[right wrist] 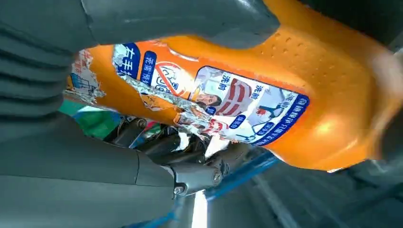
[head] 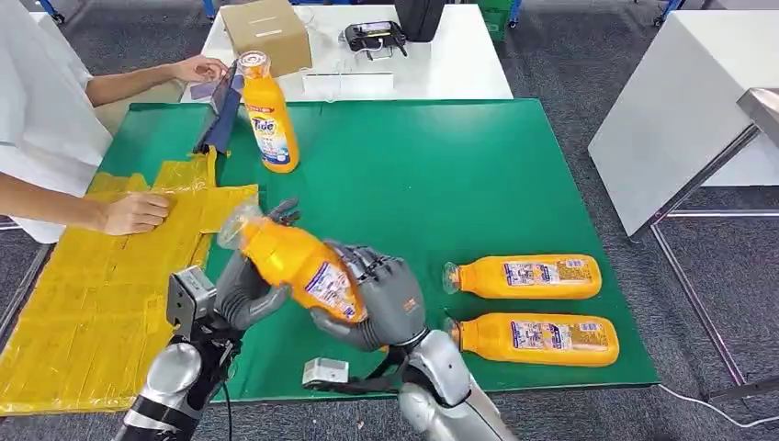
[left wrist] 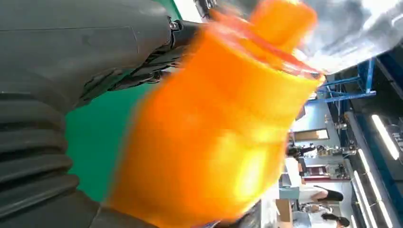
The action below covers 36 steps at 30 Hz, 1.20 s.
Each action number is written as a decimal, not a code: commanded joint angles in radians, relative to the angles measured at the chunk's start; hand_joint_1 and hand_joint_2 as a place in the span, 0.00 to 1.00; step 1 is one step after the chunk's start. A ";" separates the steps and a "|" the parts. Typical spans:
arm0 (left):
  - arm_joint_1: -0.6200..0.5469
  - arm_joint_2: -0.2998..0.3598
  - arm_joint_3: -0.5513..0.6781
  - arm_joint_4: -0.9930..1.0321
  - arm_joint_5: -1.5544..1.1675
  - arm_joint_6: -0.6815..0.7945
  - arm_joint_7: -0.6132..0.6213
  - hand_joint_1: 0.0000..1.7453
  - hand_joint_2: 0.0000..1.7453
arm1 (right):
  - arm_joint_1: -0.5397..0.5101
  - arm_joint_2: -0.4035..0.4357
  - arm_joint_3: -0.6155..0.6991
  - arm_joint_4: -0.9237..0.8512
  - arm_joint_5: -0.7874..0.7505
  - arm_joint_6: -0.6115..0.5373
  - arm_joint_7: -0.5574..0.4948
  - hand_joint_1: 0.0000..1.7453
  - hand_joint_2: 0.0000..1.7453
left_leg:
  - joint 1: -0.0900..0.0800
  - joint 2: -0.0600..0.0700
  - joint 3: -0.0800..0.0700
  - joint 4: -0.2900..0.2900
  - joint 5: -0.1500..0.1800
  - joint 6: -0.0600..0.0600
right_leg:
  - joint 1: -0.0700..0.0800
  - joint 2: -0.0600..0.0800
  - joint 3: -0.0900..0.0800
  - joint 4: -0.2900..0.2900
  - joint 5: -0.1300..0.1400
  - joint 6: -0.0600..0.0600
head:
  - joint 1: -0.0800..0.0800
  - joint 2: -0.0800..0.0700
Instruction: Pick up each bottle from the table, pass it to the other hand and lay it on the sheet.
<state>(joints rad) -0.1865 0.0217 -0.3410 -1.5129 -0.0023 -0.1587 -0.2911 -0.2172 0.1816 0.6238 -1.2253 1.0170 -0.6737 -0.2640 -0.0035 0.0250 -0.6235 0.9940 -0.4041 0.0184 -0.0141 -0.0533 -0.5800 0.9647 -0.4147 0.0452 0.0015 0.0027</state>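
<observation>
Bottle [head: 299, 264] in hand-over: the orange container hangs tilted above the table's near edge, cap toward the yellow sheet [head: 87, 303], with only the right hand's fingers closed on it. The right hand [head: 381, 303] wraps the lower, labelled part, its fingers closed on the body; the left hand [head: 246, 289] cups the upper part from below, apparently so it can take the weight before the right lets go. The left fingers are still open. Two more bottles [head: 528, 308] lie side by side near the right near corner, and one stands upright [head: 268, 115] by the far edge. A person's hand [head: 133, 213] presses the sheet flat at the left edge.
</observation>
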 commanded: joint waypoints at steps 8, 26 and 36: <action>-0.054 0.002 -0.007 0.083 0.042 0.023 -0.008 0.00 1.00 | -0.144 0.000 0.414 0.277 0.038 0.060 0.018 1.00 1.00 | 0.002 -0.002 0.006 -0.001 -0.002 -0.002 | 0.001 0.005 0.007 -0.001 -0.002 -0.003 | 0.000 0.000; -0.052 -0.005 -0.021 0.090 -0.010 0.096 -0.024 1.00 1.00 | -0.148 -0.008 0.380 0.288 -0.004 0.028 0.059 1.00 1.00 | 0.001 -0.003 0.002 0.000 0.000 -0.001 | 0.001 0.000 0.002 -0.001 -0.001 -0.001 | 0.000 0.000; -0.047 -0.010 -0.015 0.086 -0.022 0.114 -0.028 1.00 1.00 | -0.140 -0.005 0.361 0.283 0.003 0.014 0.061 1.00 1.00 | 0.001 -0.004 0.003 0.000 -0.001 -0.001 | 0.001 0.001 0.004 -0.001 -0.002 -0.002 | 0.000 0.000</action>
<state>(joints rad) -0.1643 0.0294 -0.3235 -1.4961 -0.0145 -0.0599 -0.3246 -0.3628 0.1869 0.9022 -0.9800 1.0018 -0.6569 -0.1801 -0.0038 0.0257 -0.6239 0.9942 -0.4040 0.0184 -0.0143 -0.0530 -0.5815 0.9647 -0.4146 0.0453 0.0015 0.0027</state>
